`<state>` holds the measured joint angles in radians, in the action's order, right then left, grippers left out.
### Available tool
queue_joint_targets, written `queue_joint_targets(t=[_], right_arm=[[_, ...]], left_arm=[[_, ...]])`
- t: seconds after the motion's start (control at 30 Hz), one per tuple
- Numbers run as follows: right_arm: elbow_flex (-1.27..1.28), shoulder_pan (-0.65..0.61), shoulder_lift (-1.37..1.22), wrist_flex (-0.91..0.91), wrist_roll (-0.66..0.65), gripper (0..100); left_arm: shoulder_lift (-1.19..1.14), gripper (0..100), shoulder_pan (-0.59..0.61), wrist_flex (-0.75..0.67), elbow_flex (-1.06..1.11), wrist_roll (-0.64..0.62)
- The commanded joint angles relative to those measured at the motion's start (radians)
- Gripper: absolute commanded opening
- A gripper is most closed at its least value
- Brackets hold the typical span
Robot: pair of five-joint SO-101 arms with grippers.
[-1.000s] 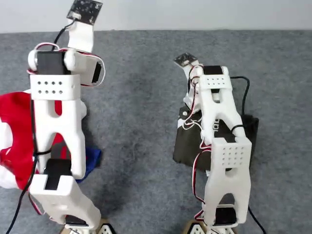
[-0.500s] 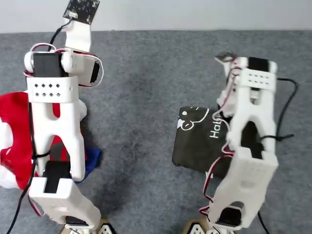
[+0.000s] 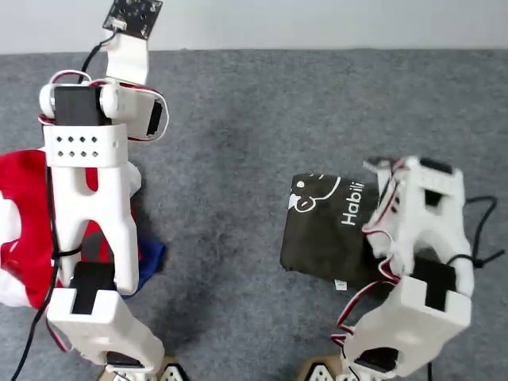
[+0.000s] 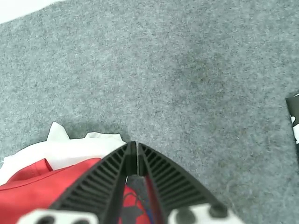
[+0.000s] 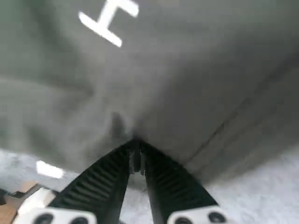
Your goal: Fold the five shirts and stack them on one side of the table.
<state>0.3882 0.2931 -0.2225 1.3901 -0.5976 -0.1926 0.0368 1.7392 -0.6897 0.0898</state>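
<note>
A folded black shirt (image 3: 325,234) with white print lies on the grey carpet (image 3: 238,143) at the right. The right arm (image 3: 421,262) is drawn back over its right part. In the right wrist view my right gripper (image 5: 135,145) is shut, its tips pressing on the puckered black shirt (image 5: 163,70) near the shirt's near edge. At the left lies a heap of shirts: red (image 3: 24,214), white (image 3: 9,290) and a blue corner (image 3: 151,258). The left arm (image 3: 87,182) stands over it. My left gripper (image 4: 133,156) is shut and holds nothing, hanging above the red shirt (image 4: 56,179) and white shirt (image 4: 79,149).
Bare grey carpet (image 4: 187,70) runs between the two arms and across the far half of the table. A white wall (image 3: 317,24) borders the far edge. The black shirt's corner (image 4: 294,116) shows far off in the left wrist view.
The right arm swung right, then pulled back toward its base, uncovering the shirt's printed left half. The left arm barely moved.
</note>
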Motion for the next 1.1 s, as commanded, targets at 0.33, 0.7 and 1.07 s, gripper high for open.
queue_joint_targets(t=[0.33, 0.7, 1.07], right_arm=[[-0.147, 0.053, 0.232, 0.090, -0.034, 0.9], [-0.281, 0.038, 0.133, -0.239, -0.034, 1.0], [-0.394, 0.008, -0.051, -0.170, 0.038, 0.9]], left_arm=[[0.060, 1, -0.005, 0.017, -0.010, 0.005], [0.060, 1, -0.005, 0.017, -0.010, 0.005], [0.060, 1, -0.006, 0.017, -0.010, 0.005]])
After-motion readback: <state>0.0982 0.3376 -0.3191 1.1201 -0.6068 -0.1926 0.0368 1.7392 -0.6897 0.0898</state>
